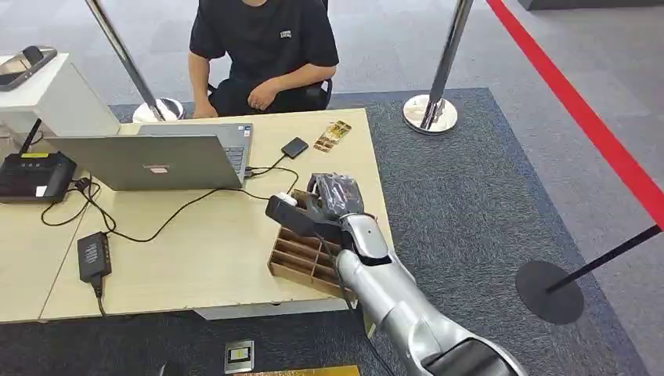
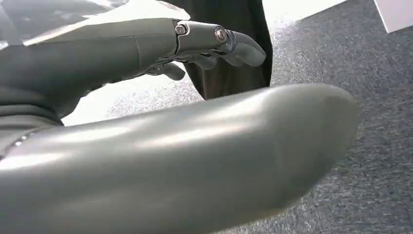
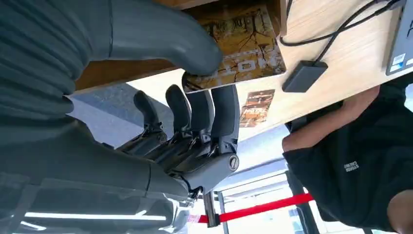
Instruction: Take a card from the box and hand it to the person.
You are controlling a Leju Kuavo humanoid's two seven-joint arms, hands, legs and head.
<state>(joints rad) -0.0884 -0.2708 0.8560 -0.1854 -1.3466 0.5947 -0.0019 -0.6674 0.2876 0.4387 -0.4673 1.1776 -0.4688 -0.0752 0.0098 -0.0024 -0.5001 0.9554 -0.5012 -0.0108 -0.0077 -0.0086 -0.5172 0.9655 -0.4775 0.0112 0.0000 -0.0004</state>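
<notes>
A brown wooden box [image 1: 301, 258] with slotted compartments stands near the table's right front corner. My right hand [image 1: 333, 196] is over its far end. In the right wrist view the thumb [image 3: 195, 53] and the dark fingers [image 3: 214, 117] pinch the edge of a yellow-brown printed card [image 3: 248, 44] that lies partly in the box. Another card [image 1: 332, 135] lies on the table toward the person [image 1: 262, 47], who sits at the far side with a hand [image 1: 262, 95] at the table edge. My left hand [image 2: 219, 44] hangs over the carpet, fingers loosely extended, holding nothing.
An open laptop [image 1: 156, 160] stands on the wooden table [image 1: 196, 251], with cables, a power adapter [image 1: 94, 254] and a small black device [image 1: 294, 147]. A black terminal [image 1: 31, 176] sits far left. Stanchion bases [image 1: 431, 110] stand on the carpet to the right.
</notes>
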